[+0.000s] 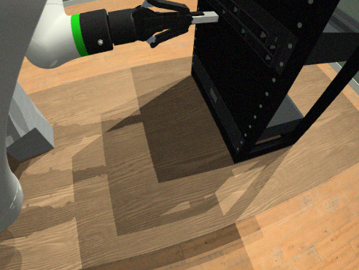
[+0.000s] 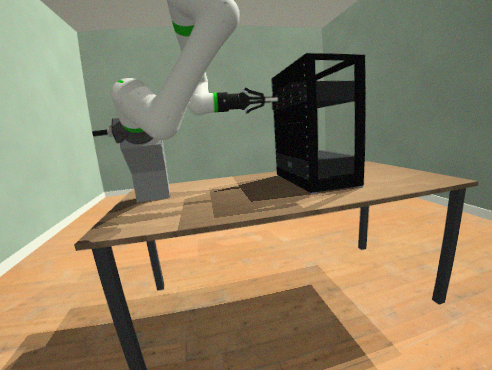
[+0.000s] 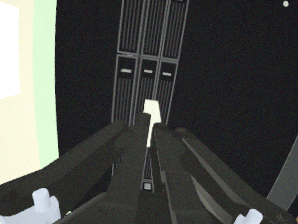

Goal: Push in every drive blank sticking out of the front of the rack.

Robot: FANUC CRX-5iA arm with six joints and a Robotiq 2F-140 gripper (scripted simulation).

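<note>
The black rack [image 1: 233, 84] [image 2: 300, 145] [image 3: 226, 103] stands on the wooden table [image 1: 146, 204] [image 2: 200, 220], its front facing my arm. The light grey piece at the front near the top is my gripper's closed fingertips. The drive blanks [image 3: 158, 23] sit in their bays. My gripper [image 1: 190, 16] [image 2: 262, 99] [image 3: 150, 110] is shut, with nothing between the fingers. It is level, its closed fingertips right at the rack's front. I cannot tell whether they touch it.
The arm's grey base block [image 1: 27, 140] [image 2: 147, 172] stands at the left of the table. The rack's open back frame [image 1: 325, 98] and lower shelf [image 1: 282, 113] lie to the right. The table's front edge [image 2: 280, 217] is near the rack's foot.
</note>
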